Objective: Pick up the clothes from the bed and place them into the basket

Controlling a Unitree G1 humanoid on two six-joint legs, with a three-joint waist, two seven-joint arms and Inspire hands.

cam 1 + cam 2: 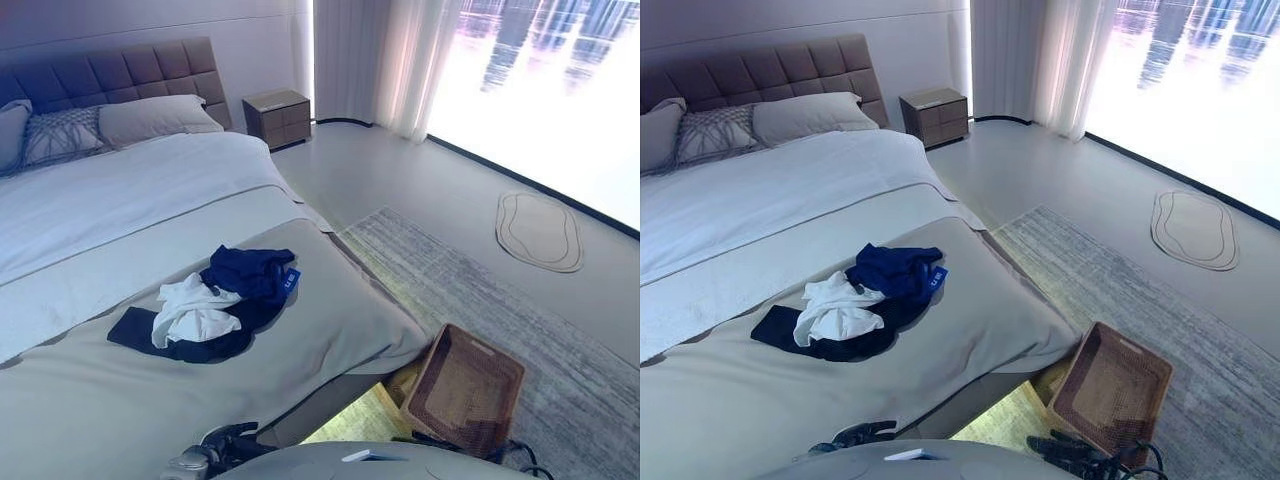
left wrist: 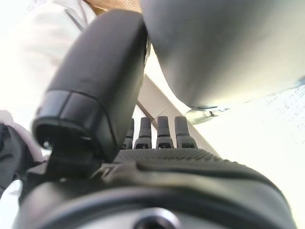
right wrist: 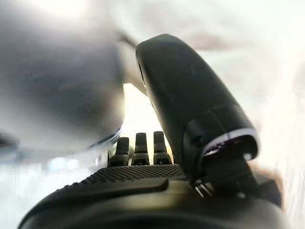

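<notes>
We see clothes heaped on the bed, wicker basket on the rug; left hand and right hand low, fingers straight, empty.

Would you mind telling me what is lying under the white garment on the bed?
The white garment lies on a dark navy garment, beside a blue one. How far they run beneath it is hidden.

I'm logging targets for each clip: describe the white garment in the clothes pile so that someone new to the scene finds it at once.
Start at the large bed with the tufted headboard and look to its near end, on the grey cover. A small pile of clothes lies there, and the white garment sits crumpled on top, toward the pile's left. It is the only light piece; the clothes around it are dark navy and blue.
</notes>
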